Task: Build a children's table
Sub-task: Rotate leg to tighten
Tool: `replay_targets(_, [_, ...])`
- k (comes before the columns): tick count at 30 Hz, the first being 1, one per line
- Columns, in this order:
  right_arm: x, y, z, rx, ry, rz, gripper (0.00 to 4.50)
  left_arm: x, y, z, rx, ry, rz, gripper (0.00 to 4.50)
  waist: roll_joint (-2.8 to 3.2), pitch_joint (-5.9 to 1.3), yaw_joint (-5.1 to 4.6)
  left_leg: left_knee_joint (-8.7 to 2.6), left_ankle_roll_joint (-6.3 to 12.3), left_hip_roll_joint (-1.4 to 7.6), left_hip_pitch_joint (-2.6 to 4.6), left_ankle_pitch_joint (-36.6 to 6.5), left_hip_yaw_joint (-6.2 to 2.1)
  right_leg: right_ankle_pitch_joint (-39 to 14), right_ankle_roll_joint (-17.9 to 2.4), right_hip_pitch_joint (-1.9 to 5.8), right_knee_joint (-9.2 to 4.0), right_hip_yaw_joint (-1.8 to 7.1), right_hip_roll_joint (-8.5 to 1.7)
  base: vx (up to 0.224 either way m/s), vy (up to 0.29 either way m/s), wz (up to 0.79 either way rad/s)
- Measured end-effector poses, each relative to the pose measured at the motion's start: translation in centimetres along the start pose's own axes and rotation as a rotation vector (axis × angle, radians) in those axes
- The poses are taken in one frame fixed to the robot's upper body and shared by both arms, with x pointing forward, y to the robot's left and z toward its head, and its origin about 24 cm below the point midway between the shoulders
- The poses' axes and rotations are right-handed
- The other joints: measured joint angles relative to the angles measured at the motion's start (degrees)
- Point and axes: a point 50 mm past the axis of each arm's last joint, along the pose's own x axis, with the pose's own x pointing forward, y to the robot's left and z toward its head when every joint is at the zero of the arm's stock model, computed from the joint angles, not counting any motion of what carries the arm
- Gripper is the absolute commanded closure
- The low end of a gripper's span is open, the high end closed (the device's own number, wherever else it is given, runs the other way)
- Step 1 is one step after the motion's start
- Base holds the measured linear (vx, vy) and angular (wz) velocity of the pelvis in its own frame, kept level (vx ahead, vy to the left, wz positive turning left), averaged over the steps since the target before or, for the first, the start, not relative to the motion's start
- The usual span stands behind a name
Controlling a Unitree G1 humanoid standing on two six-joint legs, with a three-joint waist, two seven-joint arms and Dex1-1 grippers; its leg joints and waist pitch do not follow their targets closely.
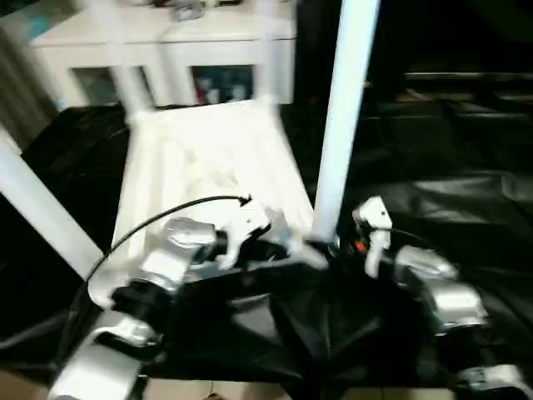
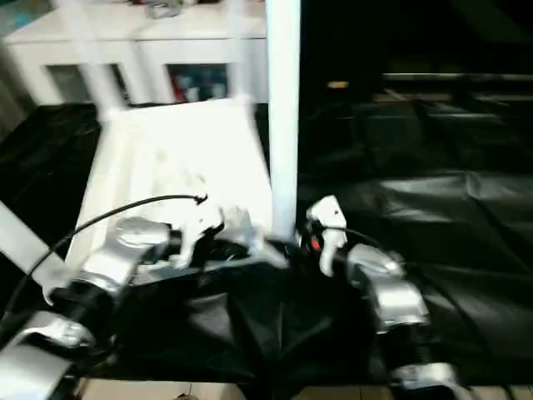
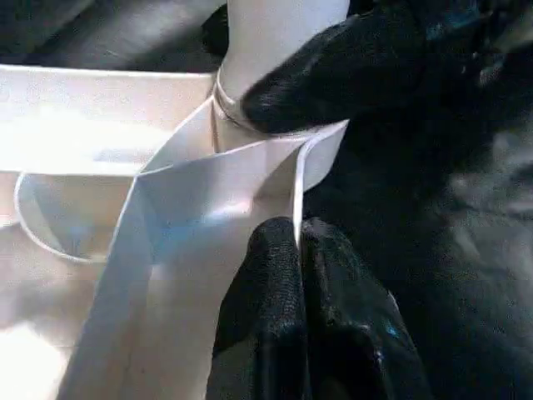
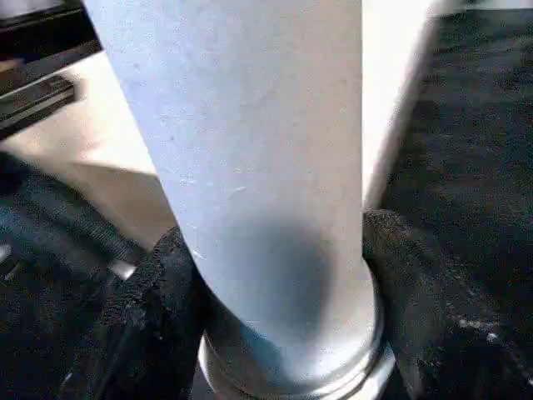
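Last leg (image 1: 346, 108) going in: it stands upright in near-right corner socket of upturned tabletop (image 1: 208, 167) on black sheet, right gripper (image 4: 279, 325) grasping its base, left gripper (image 3: 287, 250) clenched on tabletop rim w/ other fingertip (image 3: 333, 75) against leg base; next, prob. press/twist leg home.

Left pincer (image 3: 291, 242) pinches the tabletop (image 3: 100, 150) rim (near a corner) below a leg (image 3: 275, 33).

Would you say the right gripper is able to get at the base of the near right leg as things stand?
Probably yes: the right gripper already has a finger on each side of the leg just above its flared end, with nothing between them.
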Motion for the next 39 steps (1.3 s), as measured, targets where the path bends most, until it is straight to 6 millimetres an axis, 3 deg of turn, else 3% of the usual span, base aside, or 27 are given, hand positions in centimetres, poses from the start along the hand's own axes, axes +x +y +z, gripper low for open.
replay_targets(3, [1.0, 0.0, 0.3, 0.023, -0.019, -0.103, 1.98, 0.9, 0.0, 0.3, -0.019, -0.011, 0.065, 4.50, 0.10, -0.06, -0.66, -0.02, 0.00, -0.03, 0.01, 0.00, -0.05, 0.00, 0.00, 0.03, -0.01, -0.01, 0.01, 0.000, 0.000, 0.00])
replay_targets(4, [1.1, 0.0, 0.3, 0.026, -0.025, -0.122, 1.42, 1.1, 0.0, 0.4, -0.021, -0.012, 0.074, 4.50, 0.12, -0.07, -0.70, -0.04, 0.00, -0.03, 0.01, 0.00, -0.05, 0.00, 0.00, 0.04, -0.02, -0.01, 0.01, 0.000, 0.000, 0.00])
replay_targets(8, [1.0, 0.2, 0.3, 0.020, -0.041, -0.117, 1.21, 1.3, -0.2, 0.5, -0.022, -0.016, 0.065, 4.50, 0.16, -0.07, -0.67, -0.05, 0.00, -0.04, -0.03, 0.00, -0.06, 0.01, -0.01, 0.04, -0.05, -0.02, 0.01, 0.000, 0.000, 0.00])
replay_targets(9, [1.0, 0.2, 0.3, 0.018, -0.043, -0.115, 0.92, 1.3, -0.2, 0.5, -0.020, -0.018, 0.062, 4.50, 0.16, -0.07, -0.67, -0.05, 0.00, -0.04, -0.05, 0.00, -0.06, 0.00, 0.00, 0.04, -0.07, -0.02, 0.01, 0.000, 0.000, 0.00])
replay_targets(12, [0.1, 0.0, 0.3, -0.016, -0.032, -0.058, 0.72, 1.3, -0.4, 0.6, -0.011, -0.021, 0.028, 4.50, 0.16, -0.07, -0.59, -0.07, 0.01, -0.04, -0.13, -0.02, -0.06, -0.02, 0.04, 0.02, -0.18, -0.04, 0.00, 0.000, 0.000, 0.00])
replay_targets(19, [-2.1, -0.7, 0.6, -0.116, 0.061, 0.198, 0.72, -0.4, -0.5, 0.0, 0.036, -0.002, -0.096, 4.50, 0.16, -0.05, -0.02, -0.18, 0.03, 0.05, -0.18, -0.03, -0.05, -0.09, 0.12, -0.04, -0.17, -0.19, 0.03, 0.000, 0.000, 0.00])
replay_targets(22, [-2.9, -0.6, 0.6, -0.139, 0.106, 0.322, 0.72, -1.2, -0.7, -0.3, 0.061, 0.015, -0.178, 4.50, 0.16, -0.03, 0.86, -0.16, 0.03, 0.06, -0.17, -0.03, -0.03, -0.09, 0.12, -0.05, -0.15, -0.17, 0.03, 0.000, 0.000, 0.00])
replay_targets(30, [-3.2, 0.1, 0.9, -0.157, 0.149, 0.509, 0.72, -2.9, -1.3, -0.9, 0.089, 0.043, -0.326, 4.50, -0.04, 0.10, 1.77, -0.06, 0.03, 0.02, -0.22, -0.03, 0.06, -0.09, 0.10, -0.02, -0.14, -0.07, -0.04, 0.000, 0.000, 0.00])
replay_targets(39, [-3.1, 0.5, 1.1, -0.159, 0.173, 0.605, 1.49, -3.4, -1.3, -1.0, 0.094, 0.050, -0.350, 4.50, -0.09, 0.14, 1.80, -0.06, 0.03, 0.05, -0.24, -0.03, 0.06, -0.09, 0.11, -0.08, -0.07, -0.11, -0.02, 0.000, 0.000, 0.00])
